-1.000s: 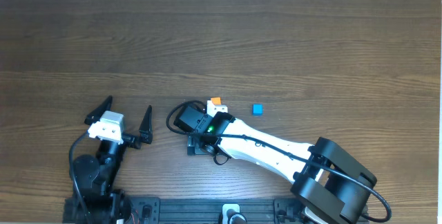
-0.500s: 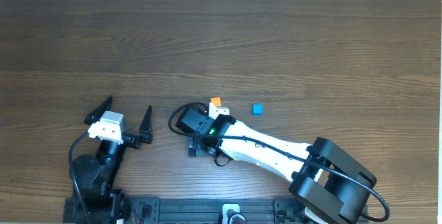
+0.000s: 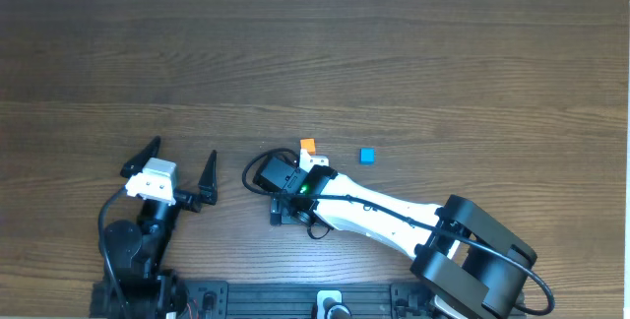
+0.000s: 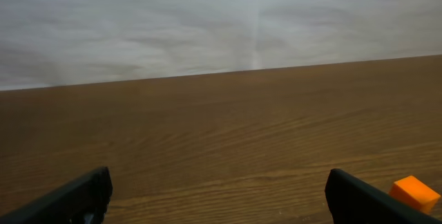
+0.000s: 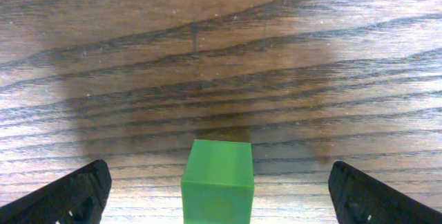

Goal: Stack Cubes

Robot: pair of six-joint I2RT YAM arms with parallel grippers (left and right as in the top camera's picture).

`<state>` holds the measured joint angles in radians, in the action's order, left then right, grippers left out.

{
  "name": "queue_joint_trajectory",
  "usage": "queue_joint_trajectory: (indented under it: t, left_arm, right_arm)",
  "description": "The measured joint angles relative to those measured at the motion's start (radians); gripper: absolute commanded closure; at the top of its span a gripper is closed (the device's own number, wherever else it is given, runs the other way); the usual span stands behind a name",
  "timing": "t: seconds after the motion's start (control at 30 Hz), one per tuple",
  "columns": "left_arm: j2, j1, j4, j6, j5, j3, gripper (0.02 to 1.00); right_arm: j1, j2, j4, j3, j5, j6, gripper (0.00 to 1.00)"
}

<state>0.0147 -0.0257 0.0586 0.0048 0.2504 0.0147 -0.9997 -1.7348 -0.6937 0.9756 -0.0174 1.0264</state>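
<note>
It appears to be a robotics lab: a wood-grain desk (image 3: 315,43) carries a left arm (image 3: 138,242) and a right arm (image 3: 386,213) mounted on a black rail (image 3: 246,295) at its near edge, with a plain white wall (image 4: 221,16) beyond its far edge.

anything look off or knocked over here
Nothing stands out. The green cube, orange cube and blue cube each sit flat on the wooden table, apart from one another, none stacked yet.

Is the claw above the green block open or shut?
Open. The right gripper has its fingers wide apart, with the green cube between them, untouched.
</note>
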Motion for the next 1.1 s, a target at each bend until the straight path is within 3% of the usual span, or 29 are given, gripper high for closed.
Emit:
queue_joint_trajectory:
  t: [0.4,1.1]
  left_arm:
    - [0.0,0.0,0.0,0.0,0.0,0.0,0.018]
    - [0.0,0.0,0.0,0.0,0.0,0.0,0.018]
  right_arm:
    - [0.0,-0.002,0.007,0.0,0.0,0.011,0.069]
    - [-0.01,-0.004,0.007,0.0,0.0,0.014,0.257]
